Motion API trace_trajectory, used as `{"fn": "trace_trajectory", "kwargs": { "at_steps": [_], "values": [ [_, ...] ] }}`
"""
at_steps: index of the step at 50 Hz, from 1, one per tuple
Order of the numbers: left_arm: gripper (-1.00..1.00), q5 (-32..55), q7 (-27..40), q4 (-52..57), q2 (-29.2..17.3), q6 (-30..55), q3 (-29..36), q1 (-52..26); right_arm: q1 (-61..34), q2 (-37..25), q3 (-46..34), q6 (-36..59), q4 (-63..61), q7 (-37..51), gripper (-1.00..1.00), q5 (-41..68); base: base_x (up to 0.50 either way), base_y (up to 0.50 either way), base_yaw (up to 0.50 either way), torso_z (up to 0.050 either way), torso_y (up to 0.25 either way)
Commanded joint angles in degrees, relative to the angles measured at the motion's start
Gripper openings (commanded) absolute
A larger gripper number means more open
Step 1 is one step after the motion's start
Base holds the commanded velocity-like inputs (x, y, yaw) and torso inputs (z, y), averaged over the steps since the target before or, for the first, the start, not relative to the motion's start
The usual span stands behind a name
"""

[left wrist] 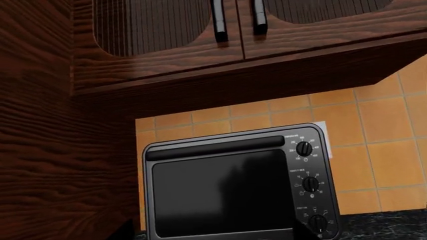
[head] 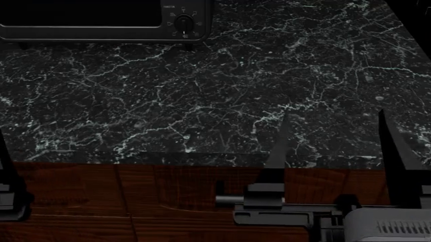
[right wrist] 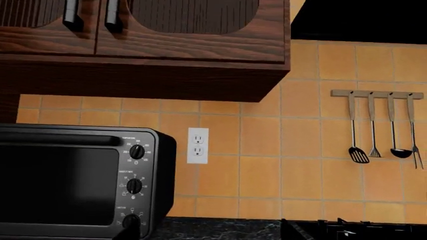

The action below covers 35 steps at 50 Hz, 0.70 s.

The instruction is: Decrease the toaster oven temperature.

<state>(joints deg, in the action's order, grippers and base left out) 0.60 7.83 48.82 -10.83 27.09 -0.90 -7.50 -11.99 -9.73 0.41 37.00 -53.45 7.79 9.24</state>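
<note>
The black toaster oven (left wrist: 220, 192) stands on the dark marble counter against the tiled wall. It has three knobs in a column on its right side. The top knob (left wrist: 304, 148) also shows in the right wrist view (right wrist: 137, 152). The head view shows only the oven's lower edge (head: 81, 31) and bottom knob (head: 181, 23), at the top left. My right gripper (head: 332, 115) is open and empty over the counter's front edge, well short of the oven. My left gripper (left wrist: 213, 236) shows only dark finger edges set wide apart, and one finger (head: 8, 171) at the head view's left edge.
Dark wooden wall cabinets (left wrist: 233, 45) hang above the oven, and a tall wooden panel (left wrist: 40, 150) stands to its left. A white outlet (right wrist: 197, 145) is on the tiles beside the oven. Utensils hang on a rail (right wrist: 380, 132). A stove corner (right wrist: 347, 230) lies to the right.
</note>
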Motion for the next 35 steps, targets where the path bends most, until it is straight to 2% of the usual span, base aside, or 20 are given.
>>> {"fn": "trace_trajectory", "kwargs": {
  "at_steps": [1, 26, 35],
  "values": [
    [1.0, 0.58, 0.65, 3.47, -1.0, 3.61, -0.17, -1.72, -2.37, -2.46, 0.66, 4.74, -6.44, 3.14, 1.0, 4.03, 0.0, 0.3, 0.0, 0.0, 0.0],
    [1.0, 1.68, 1.91, 3.74, -1.95, 2.93, 1.21, -1.0, -1.65, -10.82, -0.92, 1.22, -6.24, 13.05, 1.0, 13.26, 0.0, 0.3, 0.0, 0.0, 0.0],
    [1.0, 2.24, 2.4, 3.21, -2.3, 2.31, 0.92, -0.72, -2.52, -13.68, -1.57, 0.74, -6.27, 17.71, 1.0, 17.65, 0.0, 0.0, 0.0, 0.0, 0.0]
  ]
}}
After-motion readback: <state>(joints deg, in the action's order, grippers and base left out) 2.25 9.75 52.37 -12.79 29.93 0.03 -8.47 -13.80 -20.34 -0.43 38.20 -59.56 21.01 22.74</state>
